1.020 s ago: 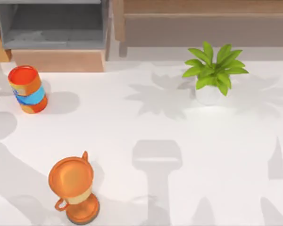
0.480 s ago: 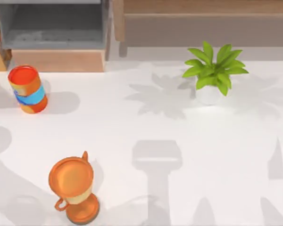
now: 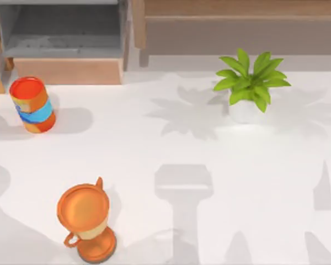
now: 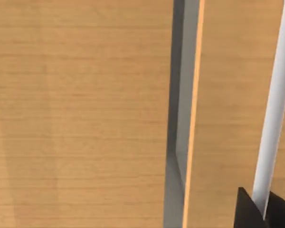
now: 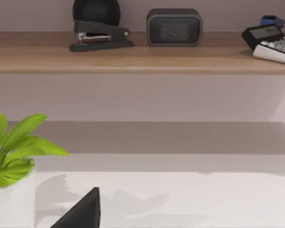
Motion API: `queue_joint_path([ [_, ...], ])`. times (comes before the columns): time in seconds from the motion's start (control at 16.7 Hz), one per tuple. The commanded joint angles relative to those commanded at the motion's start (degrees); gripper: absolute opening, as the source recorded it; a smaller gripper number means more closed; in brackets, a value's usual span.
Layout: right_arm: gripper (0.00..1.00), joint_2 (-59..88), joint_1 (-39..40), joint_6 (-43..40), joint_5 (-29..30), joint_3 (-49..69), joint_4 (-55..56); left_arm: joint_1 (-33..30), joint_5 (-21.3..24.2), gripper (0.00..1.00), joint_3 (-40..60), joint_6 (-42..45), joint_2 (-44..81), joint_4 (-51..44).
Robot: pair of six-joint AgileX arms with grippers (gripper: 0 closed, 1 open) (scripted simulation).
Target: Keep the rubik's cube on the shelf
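The setting is a rendered office desk or study workstation. The work surface is a plain white table [image 3: 171,149]. A long light-brown wooden shelf [image 5: 142,59] runs along the back of the table, against a flat wall. On the shelf stand office items: a black stapler [image 5: 99,38], a dark grey speaker [image 5: 174,27] just beside the stapler, and a calculator [image 5: 263,34] with a keyboard [image 5: 278,48] well apart from the stapler, at the other end of the shelf. Below the shelf, on the table, stands a potted plant [image 3: 251,83]. An open grey-lined wooden box [image 3: 63,38] sits beside the shelf.
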Motion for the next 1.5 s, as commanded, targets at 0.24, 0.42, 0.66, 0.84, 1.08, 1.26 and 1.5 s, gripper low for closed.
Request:
queue_joint_path([
  [0.24,1.00,0.0,0.0,0.0,0.0,0.0,0.0,1.9,1.9,0.00,-4.2,0.1,-2.1,2.8],
  [0.42,1.00,0.0,0.0,0.0,0.0,0.0,0.0,3.7,3.6,0.00,-11.2,0.1,-4.0,5.3],
  [0.66,1.00,0.0,0.0,0.0,0.0,0.0,0.0,5.3,5.3,0.00,-14.0,0.3,-6.1,7.7],
  [0.84,1.00,0.0,0.0,0.0,0.0,0.0,0.0,5.2,5.3,0.00,-13.9,0.4,-6.0,7.8],
  [1.08,1.00,0.0,0.0,0.0,0.0,0.0,0.0,8.4,8.6,0.00,-19.5,0.6,-8.0,11.0],
  [1.26,1.00,0.0,0.0,0.0,0.0,0.0,0.0,11.2,11.3,0.00,-25.2,0.7,-9.8,13.7],
  [1.5,1.00,0.0,0.0,0.0,0.0,0.0,0.0,12.2,12.3,0.00,-26.1,0.7,-10.7,14.8],
])
